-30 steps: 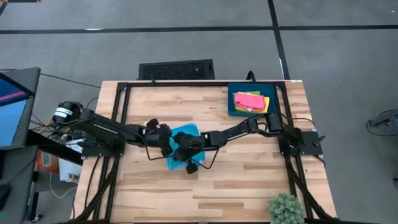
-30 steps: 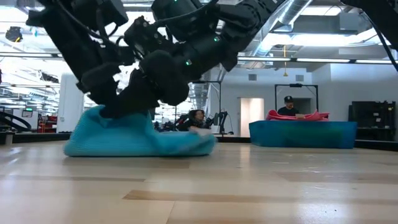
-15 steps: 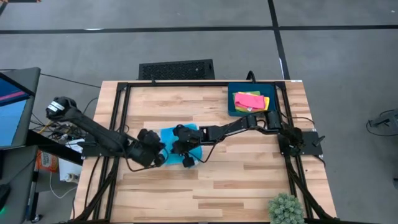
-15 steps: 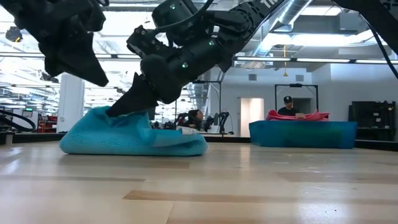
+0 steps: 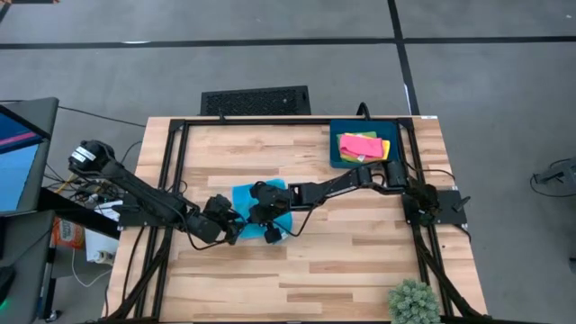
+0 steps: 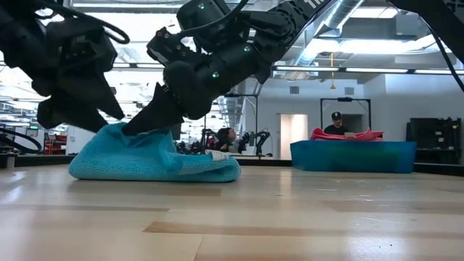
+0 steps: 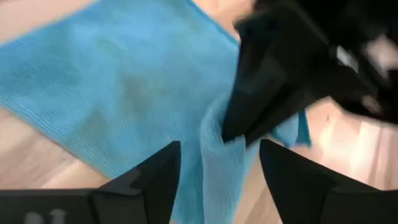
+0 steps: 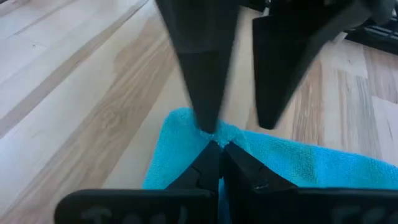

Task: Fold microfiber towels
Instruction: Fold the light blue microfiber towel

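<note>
The sky-blue towel [image 5: 256, 202] lies near the middle of the wooden table [image 5: 360, 261], partly folded into a low mound. In the low view its near edge [image 6: 152, 163] forms a rounded, doubled roll on the tabletop, with a thinner flap tapering away from the left arm's side. Much of its upper surface is covered from above by both arms, so its full outline cannot be traced. The left wrist view shows a ribbed weave and one straight hem, with a raised ridge of cloth [image 7: 217, 155] running between that arm's own fingers.

The right gripper [image 8: 214, 149] is closed, its fingertips pinching a raised corner of the sky-blue towel. The left gripper [image 5: 225, 229] sits just beside the towel's edge, its fingers [image 7: 155, 180] spread apart and empty; the cloth lies between them without being gripped.

A dark blue tray [image 5: 337, 148] stands at a far corner of the table, holding a folded pink towel [image 5: 360, 144] on top of a yellow towel [image 5: 385, 148]; a green towel also shows beneath them. A small green plant [image 5: 414, 301] sits at the near edge.
</note>
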Controlling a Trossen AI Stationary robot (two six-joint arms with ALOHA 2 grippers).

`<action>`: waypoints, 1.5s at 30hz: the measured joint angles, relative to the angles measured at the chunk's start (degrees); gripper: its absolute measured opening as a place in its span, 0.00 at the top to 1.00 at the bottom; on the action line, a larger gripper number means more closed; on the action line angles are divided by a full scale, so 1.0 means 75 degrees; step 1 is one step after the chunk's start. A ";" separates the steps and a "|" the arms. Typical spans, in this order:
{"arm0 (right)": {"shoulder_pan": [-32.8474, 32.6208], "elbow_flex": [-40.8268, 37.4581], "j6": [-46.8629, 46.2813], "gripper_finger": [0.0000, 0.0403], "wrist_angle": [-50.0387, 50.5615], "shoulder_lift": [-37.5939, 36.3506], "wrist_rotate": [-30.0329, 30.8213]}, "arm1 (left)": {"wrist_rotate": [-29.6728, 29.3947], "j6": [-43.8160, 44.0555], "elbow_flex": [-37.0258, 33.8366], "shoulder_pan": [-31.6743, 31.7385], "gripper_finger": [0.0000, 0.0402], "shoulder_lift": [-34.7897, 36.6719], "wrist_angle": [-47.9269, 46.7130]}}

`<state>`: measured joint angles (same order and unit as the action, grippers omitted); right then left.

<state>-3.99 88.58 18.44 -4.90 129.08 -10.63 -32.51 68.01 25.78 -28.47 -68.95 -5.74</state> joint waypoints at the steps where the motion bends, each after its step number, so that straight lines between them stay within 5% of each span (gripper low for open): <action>1: 0.0000 0.0000 0.0002 0.91 -0.0008 0.0000 0.0000 | 0.0172 -0.0143 0.0000 0.0023 0.46 -0.0031 0.0016; 7: -0.0003 0.0000 0.0003 0.91 -0.0041 0.0000 0.0020 | 0.1070 -0.0552 -0.0006 0.0201 0.44 -0.0467 0.0603; 16: -0.0033 0.0000 0.0003 0.91 -0.0032 0.0000 0.0023 | 0.0323 -0.0579 -0.0009 0.0210 0.49 -0.0577 0.0512; 32: -0.0035 0.0000 0.0009 0.90 -0.0036 -0.0009 0.0089 | 0.0154 -0.1187 -0.0009 0.0198 0.97 -0.0574 0.0499; 45: 0.0363 -0.0008 -0.0948 0.61 0.1574 -0.0658 0.0142 | 0.0038 -0.0603 -0.0009 0.0216 0.99 -0.0571 -0.0042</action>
<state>-1.27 88.52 11.32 6.90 124.14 -9.57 -32.23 63.49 25.71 -26.85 -73.23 -6.05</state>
